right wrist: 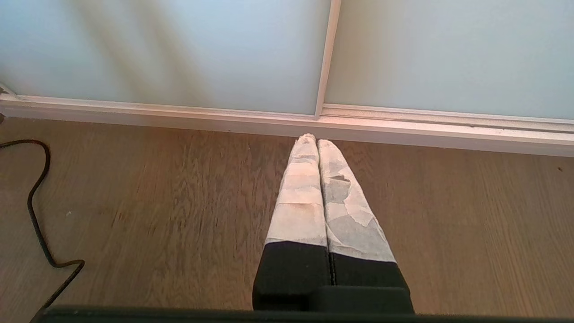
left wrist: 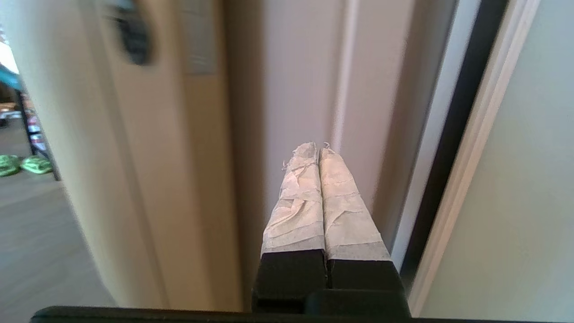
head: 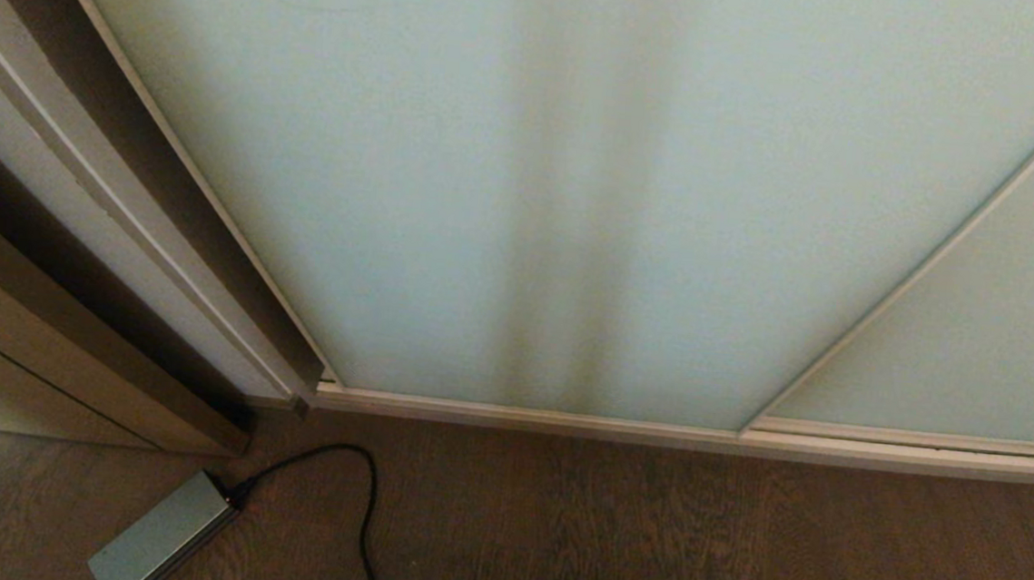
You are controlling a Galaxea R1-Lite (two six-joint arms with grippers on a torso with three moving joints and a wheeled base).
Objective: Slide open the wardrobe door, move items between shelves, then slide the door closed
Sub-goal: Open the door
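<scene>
**Pincers closed before the closed wardrobe**

Frosted glass fills our head view: the tall pale mint-green sliding wardrobe door (head: 524,190) stands closed, its cream frame meeting the second like panel (head: 978,340) at our right. Our left pincer (left wrist: 318,148) is raised beside the door's outer edge, taped fingers pressed together, empty. Our right pincer (right wrist: 316,140) hangs over the brown wooden floor (right wrist: 157,202), likewise closed. We see a grey power brick (head: 161,534) lying at our left.

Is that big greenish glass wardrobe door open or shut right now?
Shut. The sliding wardrobe door fills the head view, its left edge against the wardrobe's side frame; no shelves or items show.
</scene>
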